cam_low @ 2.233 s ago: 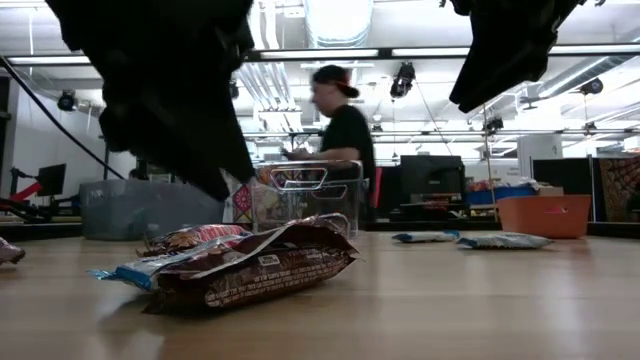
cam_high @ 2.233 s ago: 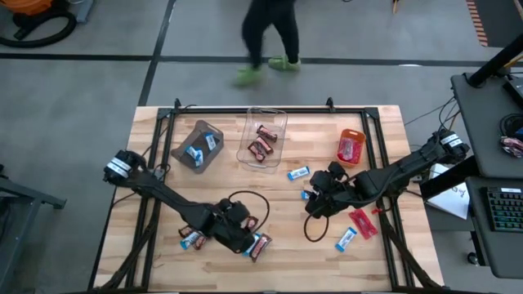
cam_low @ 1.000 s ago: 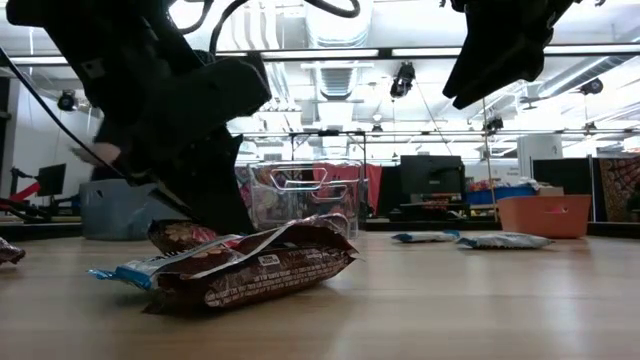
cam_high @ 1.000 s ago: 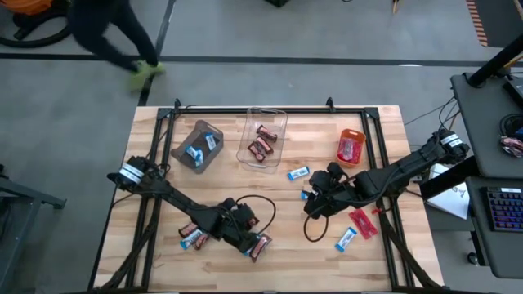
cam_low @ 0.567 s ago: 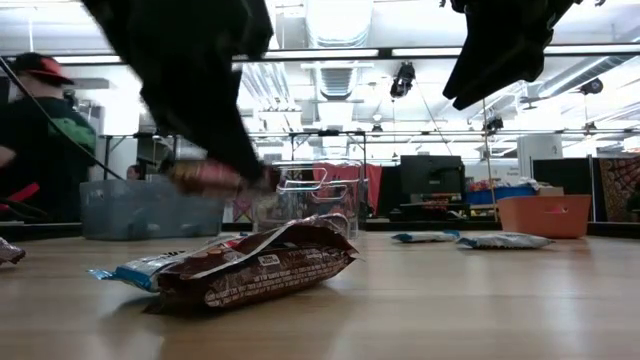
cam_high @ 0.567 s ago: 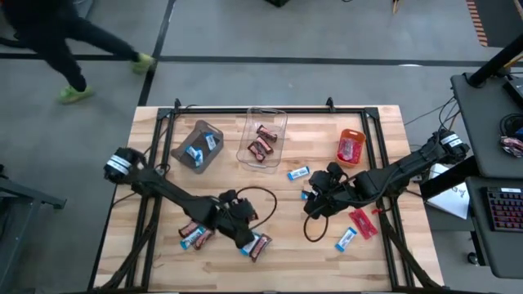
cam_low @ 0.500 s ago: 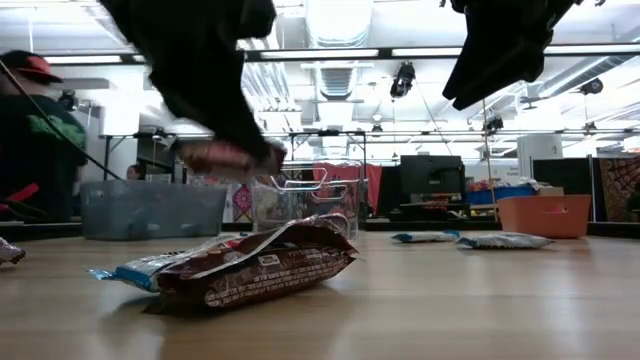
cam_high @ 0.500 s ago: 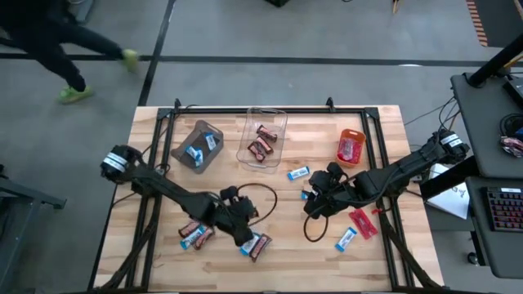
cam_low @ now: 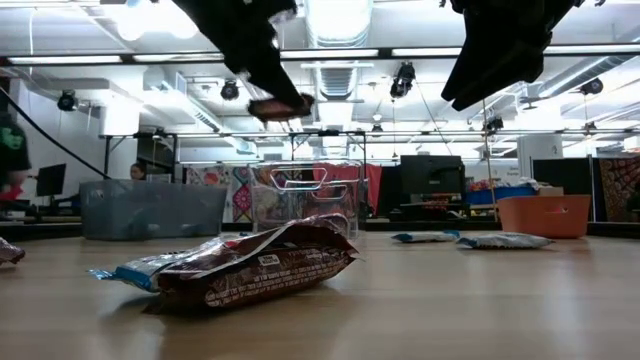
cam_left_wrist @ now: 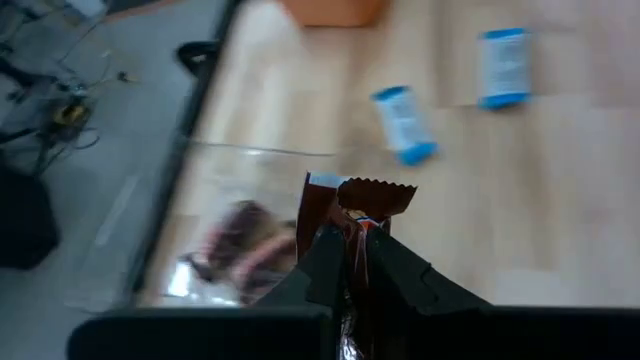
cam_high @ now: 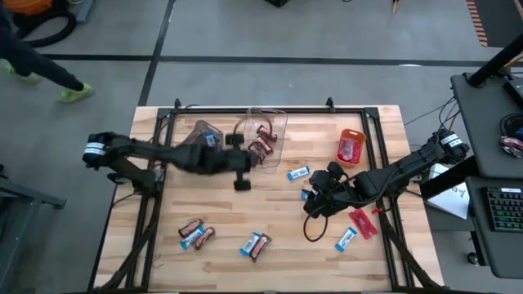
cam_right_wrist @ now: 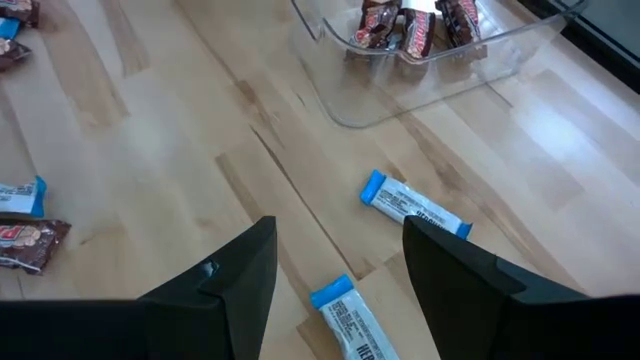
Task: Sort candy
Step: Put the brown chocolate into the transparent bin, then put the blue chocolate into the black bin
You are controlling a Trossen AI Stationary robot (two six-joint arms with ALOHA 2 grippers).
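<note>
While stretching level above the desk (cam_high: 270, 220) near its far edge, the left hand (cam_high: 240, 161) is pinching a dark brown candy bar (cam_left_wrist: 352, 208) between closed fingers, beside the clear bin (cam_high: 265, 137). The right hand (cam_high: 317, 202) is hovering wide toward the right edge, gripping nothing, over two blue-and-white bars (cam_right_wrist: 415, 208). Wrapper lettering is not reading legibly.
</note>
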